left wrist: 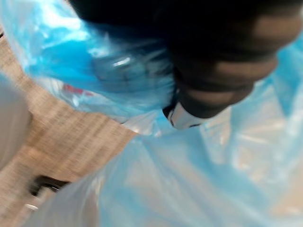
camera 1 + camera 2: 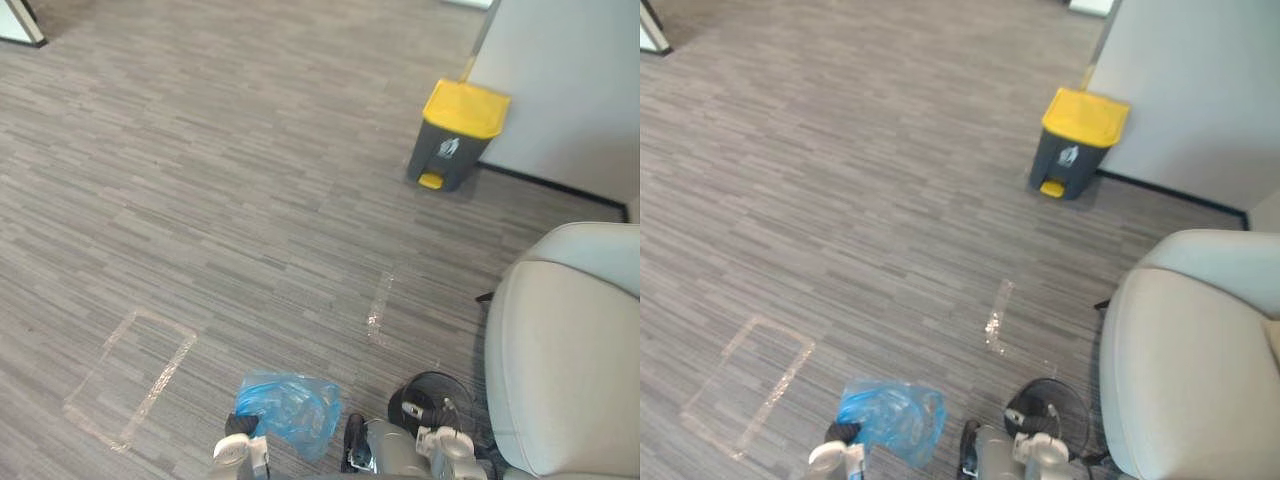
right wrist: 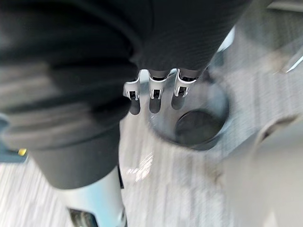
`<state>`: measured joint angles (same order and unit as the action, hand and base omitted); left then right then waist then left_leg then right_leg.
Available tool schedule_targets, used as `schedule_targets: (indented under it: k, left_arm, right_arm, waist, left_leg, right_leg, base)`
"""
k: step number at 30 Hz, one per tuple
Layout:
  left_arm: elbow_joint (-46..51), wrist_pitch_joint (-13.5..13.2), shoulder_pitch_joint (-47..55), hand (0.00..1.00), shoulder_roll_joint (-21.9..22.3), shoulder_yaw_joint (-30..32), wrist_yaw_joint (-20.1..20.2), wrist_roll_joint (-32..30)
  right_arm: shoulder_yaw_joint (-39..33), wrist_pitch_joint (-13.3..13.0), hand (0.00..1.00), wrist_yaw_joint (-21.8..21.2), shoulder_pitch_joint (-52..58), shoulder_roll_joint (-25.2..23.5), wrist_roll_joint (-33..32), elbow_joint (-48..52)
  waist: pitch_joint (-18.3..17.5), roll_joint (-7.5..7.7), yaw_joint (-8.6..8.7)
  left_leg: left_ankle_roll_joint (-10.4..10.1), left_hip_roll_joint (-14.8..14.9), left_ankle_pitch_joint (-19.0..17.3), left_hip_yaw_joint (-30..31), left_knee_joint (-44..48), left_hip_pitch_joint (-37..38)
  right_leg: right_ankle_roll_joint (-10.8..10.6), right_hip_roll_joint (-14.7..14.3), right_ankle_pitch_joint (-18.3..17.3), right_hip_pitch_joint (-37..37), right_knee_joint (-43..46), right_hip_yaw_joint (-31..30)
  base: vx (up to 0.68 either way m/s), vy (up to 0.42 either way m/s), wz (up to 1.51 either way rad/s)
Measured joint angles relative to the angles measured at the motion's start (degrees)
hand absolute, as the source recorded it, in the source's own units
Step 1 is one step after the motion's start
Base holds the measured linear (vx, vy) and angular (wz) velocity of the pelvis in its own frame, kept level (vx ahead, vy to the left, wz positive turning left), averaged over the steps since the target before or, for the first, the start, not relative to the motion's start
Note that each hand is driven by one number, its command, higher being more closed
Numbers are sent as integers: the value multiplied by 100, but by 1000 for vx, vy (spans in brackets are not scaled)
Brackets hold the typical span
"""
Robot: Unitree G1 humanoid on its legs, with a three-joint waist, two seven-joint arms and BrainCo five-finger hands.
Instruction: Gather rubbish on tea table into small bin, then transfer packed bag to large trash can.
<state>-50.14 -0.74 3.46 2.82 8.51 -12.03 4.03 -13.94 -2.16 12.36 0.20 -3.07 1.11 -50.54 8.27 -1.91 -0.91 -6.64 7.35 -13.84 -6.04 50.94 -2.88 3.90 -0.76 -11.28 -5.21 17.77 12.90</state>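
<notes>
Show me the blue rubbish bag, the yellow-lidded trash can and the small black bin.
blue rubbish bag (image 2: 290, 408), left eye view, middle of the plastic.
yellow-lidded trash can (image 2: 466, 107), left eye view, on its lid.
small black bin (image 2: 432, 380), left eye view, on its far rim.

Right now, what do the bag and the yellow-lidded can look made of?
The bag: thin blue plastic film, glossy and translucent; it crinkles and contents show through. The can: probably hard moulded plastic, dark grey body, yellow lid and pedal, smooth matte look.
</notes>
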Motion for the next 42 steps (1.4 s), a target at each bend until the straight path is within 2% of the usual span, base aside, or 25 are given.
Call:
schedule_targets:
  k: [2,6,7,8,9,10,14,15,18,21,23,24,25,26,28,30,31,32,34,35,36,38,39,40,42]
  left_arm:
    - [190,-9,-2,100,18,61,4,4]
    - [336,-24,-93,100,33,69,2,3]
    - [339,-30,-102,100,48,55,2,3]
    - [335,-33,-81,100,61,60,1,6]
    - [289,-50,-153,100,-22,109,-10,10]
    - [286,-66,-244,100,-55,110,-15,11]
    - [204,-16,-192,100,-32,30,-17,8]
    - [210,16,-174,100,-81,-60,-22,9]
    - [182,33,-181,100,-147,-163,-29,12]
    - [74,41,-248,100,-160,-159,-32,47]
    - [-110,38,-290,100,-167,-147,-26,57]
    - [-147,38,-286,100,-180,-149,-24,57]
    - [-283,40,-315,100,-209,-135,-22,53]
    - [-394,56,-342,100,-152,-97,-15,50]
    - [-375,52,-335,100,-118,-117,-9,31]
    - [-320,51,-376,100,-80,-115,-4,-3]
    - [-204,46,-383,100,-42,-101,0,-4]
    - [-91,17,-340,100,31,-116,11,-3]
    - [-19,17,-317,100,28,-59,21,-2]
    - [5,16,-311,100,28,-57,20,0]
    - [135,13,-299,100,32,-55,22,5]
    - [232,8,-309,100,33,-45,14,6]
    - [227,3,-309,100,36,-49,10,10]
    - [226,-5,-279,100,55,-44,6,18]
    - [224,-19,-399,100,-21,-20,-18,26]
  right_arm:
    - [58,1,0,4,-73,-102,-12,1]
    - [-12,3,0,27,-172,-122,-124,16]
    - [-76,4,0,56,-108,-110,-125,29]
    - [-83,4,0,70,-92,-95,-124,27]
    - [-8,67,0,66,-52,-66,-125,-52]
    - [-51,68,0,83,-39,-104,-124,-38]
    - [-80,86,0,107,-33,-113,-121,-27]
    - [-33,86,0,108,-11,-87,-121,-27]
    - [-12,94,0,107,98,-88,-117,4]
    - [-74,75,0,110,21,-90,-111,18]
    - [-162,60,0,110,-48,-69,-110,-59]
    - [-166,55,0,110,-54,-65,-109,-80]
    - [-194,51,0,92,-94,-73,-101,-170]
    - [-288,65,0,87,-233,34,-96,-263]
    - [-382,93,0,77,-279,31,-95,-291]
    - [-390,99,0,79,-239,13,-103,-275]
    - [-304,103,0,89,-195,-3,-105,-270]
    - [-190,111,0,101,-184,-28,-112,-272]
    - [-71,124,0,106,-238,-120,-117,-299]
    - [-23,128,0,100,-232,-118,-118,-309]
    - [-25,139,0,111,-238,-122,-123,-297]
    - [-73,138,0,131,-249,-124,-123,-256]
    - [-103,138,0,132,-233,-123,-123,-228]
    - [-113,142,0,134,-226,-111,-123,-242]
    - [-75,182,0,127,-165,-89,-118,-297]
  waist:
    - [59,103,-41]
    - [122,148,-226]
    - [99,65,-248]
    - [88,-9,-251]
    - [16,220,-258]
    - [-19,306,-229]
    - [59,351,-275]
    - [93,332,-243]
    - [133,279,-203]
    - [135,300,-156]
    - [135,318,-41]
    - [124,340,-14]
    - [164,389,80]
    - [162,133,67]
    - [176,51,68]
    - [177,14,138]
    - [200,-8,89]
    - [248,-28,-6]
    - [286,14,-26]
    - [300,43,-58]
    - [340,110,-139]
    - [352,140,-233]
    - [320,129,-245]
    - [323,131,-264]
    - [143,380,-218]
  left_leg:
    - [448,277,-325,-529,455,-681]
    - [449,416,-376,-745,-1207,-1476]
    - [419,372,337,-579,-2459,-1521]
    - [331,373,864,-464,-2714,-1529]
    - [392,130,825,-539,-2624,-1511]
    - [455,-13,743,-595,-2690,-1521]
    - [636,-101,111,-1152,-2634,-964]
    - [662,-106,-21,-1325,-2717,-591]
    - [616,-157,-154,-1595,-3194,204]
    - [527,-158,-328,-1701,-3530,640]
    - [372,-220,-345,-1776,-3954,1091]
    - [331,-274,-365,-1760,-4033,1167]
    - [221,-381,-414,-1599,-4226,1453]
    - [139,-234,-339,-1398,-4316,1572]
    - [85,-173,-265,-1062,-4033,1579]
    - [40,69,-237,-715,-2908,1223]
    - [-218,332,171,-470,-1313,572]
    - [-193,595,403,-434,4,33]
    - [66,731,6,-481,638,-621]
    - [124,730,-83,-530,588,-762]
    - [279,722,-222,-715,53,-1039]
    - [340,628,-224,-791,-1040,-1291]
    - [341,434,132,-563,-2244,-1327]
    - [211,293,756,-295,-2659,-1304]
    - [275,2,609,-502,-2749,-1176]
  right_leg:
    - [6,47,-4,766,-474,-251]
    - [-93,287,-58,1139,-527,-436]
    - [-389,339,-230,1287,-513,-488]
    - [-511,323,-308,1322,-513,-534]
    - [-707,606,-439,1349,-518,-689]
    - [-677,734,-372,1258,-465,-762]
    - [-1013,1106,25,448,1487,-1165]
    - [-1031,1187,249,-108,2785,-1256]
    - [-830,1240,117,-1015,3901,-775]
    - [-740,1172,-56,-1534,3306,-31]
    - [-681,960,183,-1566,1366,589]
    - [-661,914,344,-1553,956,618]
    - [41,820,877,-1435,485,564]
    - [38,696,722,-1371,586,650]
    - [115,680,295,-1315,876,722]
    - [65,600,63,-975,804,860]
    - [52,451,-53,-571,501,853]
    - [103,318,-124,-176,260,759]
    - [82,256,-219,287,15,592]
    - [60,265,-229,413,-63,535]
    - [33,315,-219,673,-213,350]
    - [-59,421,-236,865,-251,123]
    - [-351,524,-364,1005,-291,-102]
    - [-589,566,-504,1065,-297,-306]
    - [-637,827,-300,1036,-455,-621]
  base:
    - [533,34,-44]
    - [397,172,-60]
    - [295,225,-39]
    - [427,332,-40]
    - [278,227,-11]
    - [407,330,-20]
    - [320,269,-60]
    - [280,170,-39]
    - [341,97,-38]
    - [353,-20,-26]
    - [435,-90,2]
    - [481,-106,26]
    - [577,-89,10]
    - [482,-66,5]
    - [528,-142,9]
    - [537,-195,31]
    - [453,-94,-14]
    - [439,-43,-30]
    - [377,36,-48]
    - [496,94,-65]
    - [501,155,-81]
    - [422,195,-89]
    - [412,309,-88]
    - [412,309,-80]
    - [383,265,-32]
